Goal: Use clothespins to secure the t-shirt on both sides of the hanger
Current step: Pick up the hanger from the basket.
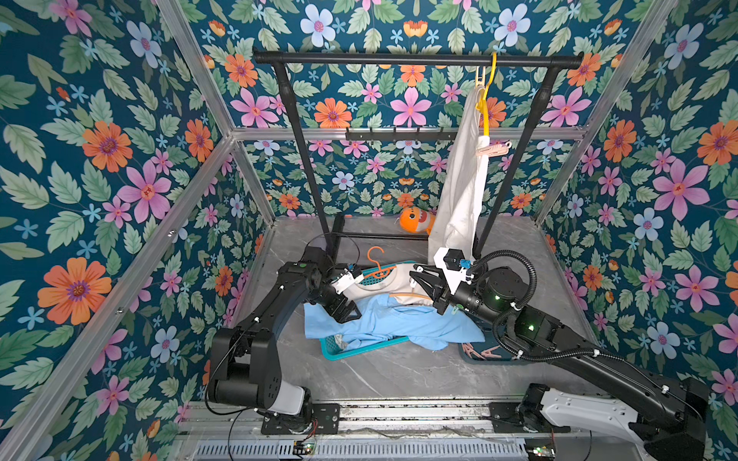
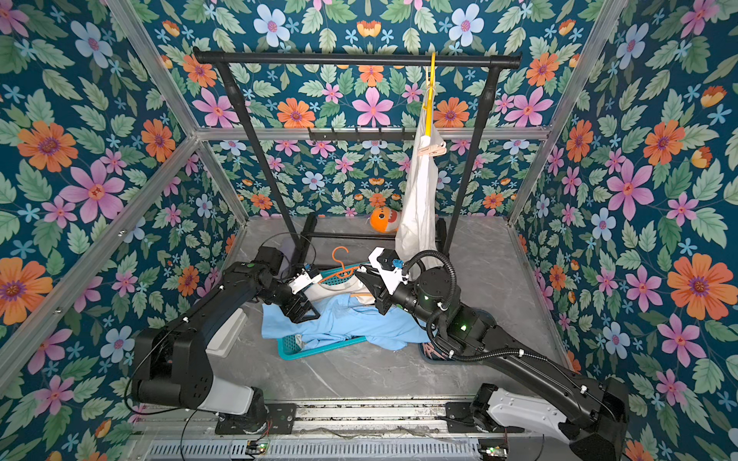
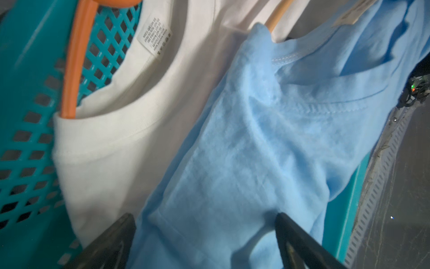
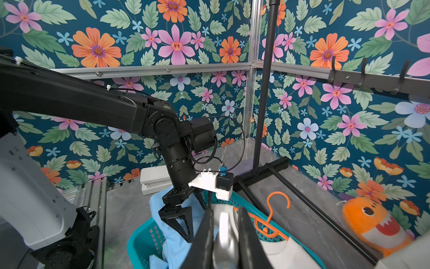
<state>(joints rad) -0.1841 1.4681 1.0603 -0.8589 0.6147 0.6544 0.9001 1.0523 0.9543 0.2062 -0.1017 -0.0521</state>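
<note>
left gripper: wide open over the light blue cotton t-shirt
right gripper: pinching the tan hanger's hook, kinda blurry

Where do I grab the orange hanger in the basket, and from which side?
Likely the orange hanger by its bare neck below the hook, from above, jaws across it: that end sticks out of the white t-shirt collar, while cloth covers the shoulders.

Black arms, white base shells, ribbed hose, green LEDs.
</note>
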